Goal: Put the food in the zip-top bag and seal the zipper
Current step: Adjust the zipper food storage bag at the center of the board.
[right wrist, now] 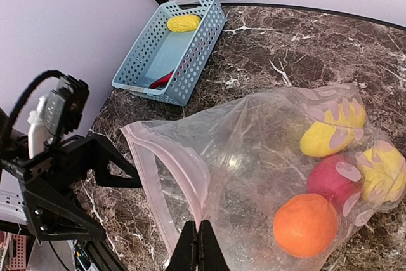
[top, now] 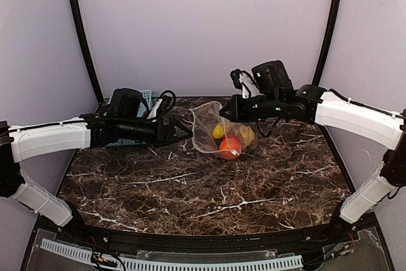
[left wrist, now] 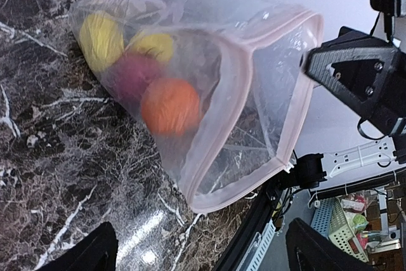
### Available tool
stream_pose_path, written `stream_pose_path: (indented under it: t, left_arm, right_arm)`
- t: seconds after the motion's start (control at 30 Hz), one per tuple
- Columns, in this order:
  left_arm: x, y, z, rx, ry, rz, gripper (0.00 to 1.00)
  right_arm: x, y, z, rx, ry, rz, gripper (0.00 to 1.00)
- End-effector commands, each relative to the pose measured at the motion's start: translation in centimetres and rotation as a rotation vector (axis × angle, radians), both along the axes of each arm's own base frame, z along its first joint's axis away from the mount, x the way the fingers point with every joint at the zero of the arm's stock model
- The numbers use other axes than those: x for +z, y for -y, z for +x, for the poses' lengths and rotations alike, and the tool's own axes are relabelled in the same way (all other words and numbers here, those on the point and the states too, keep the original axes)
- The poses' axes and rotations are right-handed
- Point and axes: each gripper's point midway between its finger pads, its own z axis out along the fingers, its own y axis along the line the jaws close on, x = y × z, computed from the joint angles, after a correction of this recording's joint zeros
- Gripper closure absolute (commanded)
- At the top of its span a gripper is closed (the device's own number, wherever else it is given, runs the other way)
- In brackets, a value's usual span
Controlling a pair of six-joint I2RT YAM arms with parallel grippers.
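Zip-top bag [right wrist: 241, 157] is sitting on the dark marble worktop [top: 203, 182], far centre, between the two claws. Its mouth is gaping open and facing left, toward the left arm. The zipper [left wrist: 229, 96], a pale pink strip, is running round the open mouth, unsealed.

Four pieces of food are lying inside at the bag's closed right end: an orange ball [right wrist: 306, 224], a round red piece [right wrist: 333, 179] touching it, and two yellow pieces [right wrist: 323, 139] just beyond them.

Right claw [right wrist: 200, 242] is reaching in from the right. Its fingers are pressing together on the bag film by the mouth edge and holding that side up off the worktop.

Left claw [left wrist: 200, 242] is hovering just left of the mouth with its fingers spread apart, gripping nothing and not touching the bag.

Blue-grey slatted basket [right wrist: 190, 49] is standing at the far left corner, well apart from the bag. One more yellow piece [right wrist: 183, 23] is lying at its far end. A long red chili [right wrist: 163, 80] is showing partly at its near end, behind the basket wall.
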Motion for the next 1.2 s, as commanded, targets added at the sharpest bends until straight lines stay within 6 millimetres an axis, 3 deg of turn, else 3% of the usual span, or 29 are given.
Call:
stream_pose_path:
  t: [0.0,0.17,0.4,0.57,0.63,0.73,0.77,0.83,0.87,0.97,1.07,1.17]
  left_arm:
    - [0.4,0.6,-1.0,-0.009,-0.012,-0.078,0.07]
    - [-1.0,1.9,-0.9,0.016,-0.043,-0.110,0.12]
    - [-2.8,3.2,0.3,0.065,-0.074,-0.135,0.40]
    - [-4.4,3.7,0.5,0.081,-0.107,-0.129,0.52]
    - [-4.4,4.2,0.8,0.080,-0.109,-0.131,0.60]
    - [-4.6,4.7,1.3,0.081,-0.102,-0.115,0.83]
    - [-3.7,5.0,1.7,0.077,-0.086,-0.129,0.92]
    - [-1.2,5.5,2.1,0.063,-0.040,-0.153,0.98]
    - [-0.3,5.6,2.4,0.055,0.003,-0.146,0.99]
    - [6.2,6.2,3.0,0.018,0.142,-0.159,0.99]
    - [11.2,6.7,2.6,-0.034,0.213,-0.200,0.99]
    - [12.8,6.9,2.2,-0.065,0.223,-0.227,0.99]
  right_arm:
    - [2.3,-1.2,0.6,0.015,0.036,0.068,1.00]
    - [2.7,-1.5,0.7,0.023,0.042,0.084,1.00]
    - [2.6,-1.6,0.6,0.026,0.039,0.094,1.00]
    - [2.6,-1.6,0.7,0.024,0.041,0.097,1.00]
    - [2.6,-1.7,0.7,0.028,0.044,0.097,1.00]
    - [2.8,-1.7,0.7,0.025,0.048,0.098,1.00]
    - [2.9,-1.6,0.8,0.025,0.053,0.097,1.00]
    - [3.5,-1.3,0.8,0.019,0.073,0.087,1.00]
    - [3.9,-0.9,1.0,0.008,0.087,0.072,1.00]
    - [6.1,1.0,1.4,-0.049,0.158,0.011,1.00]
    - [8.7,3.7,1.5,-0.129,0.232,-0.023,1.00]
    - [11.0,5.2,0.7,-0.151,0.283,0.010,1.00]
